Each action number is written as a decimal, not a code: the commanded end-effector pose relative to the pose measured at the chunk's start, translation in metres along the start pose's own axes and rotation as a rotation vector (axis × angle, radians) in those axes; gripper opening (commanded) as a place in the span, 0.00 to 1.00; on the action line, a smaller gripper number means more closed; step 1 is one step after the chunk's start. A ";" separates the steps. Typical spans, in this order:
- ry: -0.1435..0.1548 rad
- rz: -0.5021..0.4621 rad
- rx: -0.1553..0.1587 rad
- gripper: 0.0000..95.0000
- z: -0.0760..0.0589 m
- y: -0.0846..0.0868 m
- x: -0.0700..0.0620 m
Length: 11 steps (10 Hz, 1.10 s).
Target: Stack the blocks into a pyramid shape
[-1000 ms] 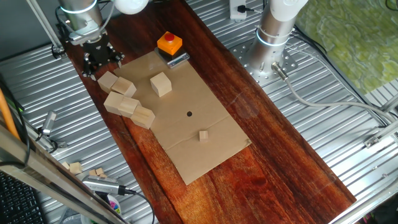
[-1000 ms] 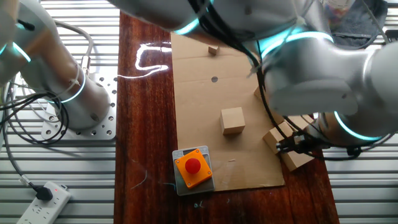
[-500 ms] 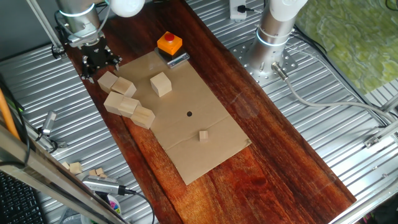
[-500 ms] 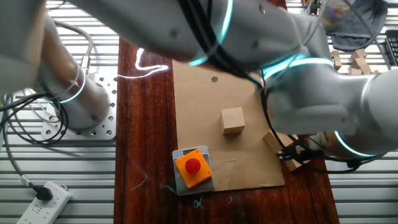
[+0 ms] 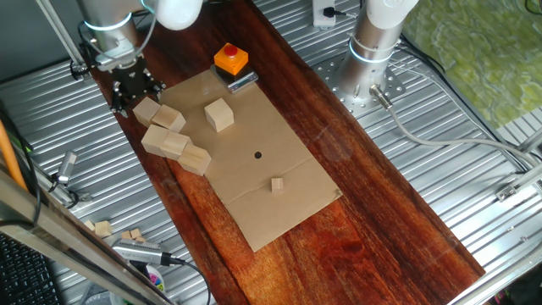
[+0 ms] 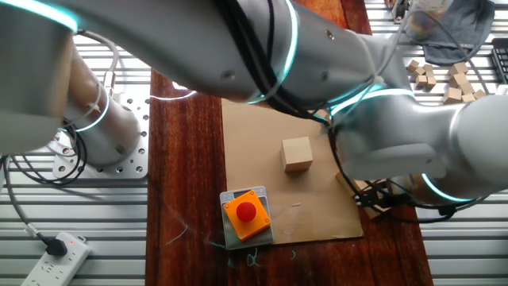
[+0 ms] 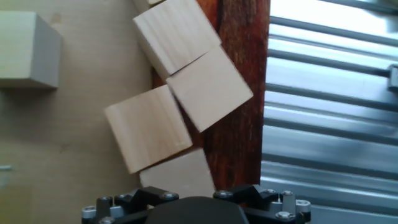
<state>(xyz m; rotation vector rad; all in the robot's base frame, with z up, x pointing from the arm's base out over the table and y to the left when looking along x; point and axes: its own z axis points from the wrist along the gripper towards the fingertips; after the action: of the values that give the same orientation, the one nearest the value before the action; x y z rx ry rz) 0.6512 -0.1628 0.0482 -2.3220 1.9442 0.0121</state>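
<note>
Dark wood tabletop (image 5: 373, 229) carries a cardboard sheet (image 5: 279, 199), and your blocks (image 5: 174, 140) lie bunched, touching, at its edge, half off onto the wood, with one block (image 5: 219, 114) apart near the orange button box (image 5: 231, 58). Your gripper (image 5: 134, 87) hangs right at the cluster's end, probably to take the nearest block; its jaws are parted, with nothing between them.
</note>
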 end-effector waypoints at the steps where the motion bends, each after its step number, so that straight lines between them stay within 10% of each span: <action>1: 0.005 0.002 0.009 1.00 0.003 0.001 -0.002; 6: 0.003 0.006 0.032 1.00 0.014 0.006 -0.002; 8: 0.002 0.003 0.037 0.80 0.016 0.006 -0.002; 9: -0.004 0.015 0.036 0.20 0.017 0.006 -0.002; 11: -0.001 0.021 0.036 0.00 0.018 0.007 -0.002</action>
<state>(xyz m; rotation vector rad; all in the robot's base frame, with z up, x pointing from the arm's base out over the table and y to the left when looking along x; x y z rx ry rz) 0.6453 -0.1592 0.0311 -2.2785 1.9549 -0.0138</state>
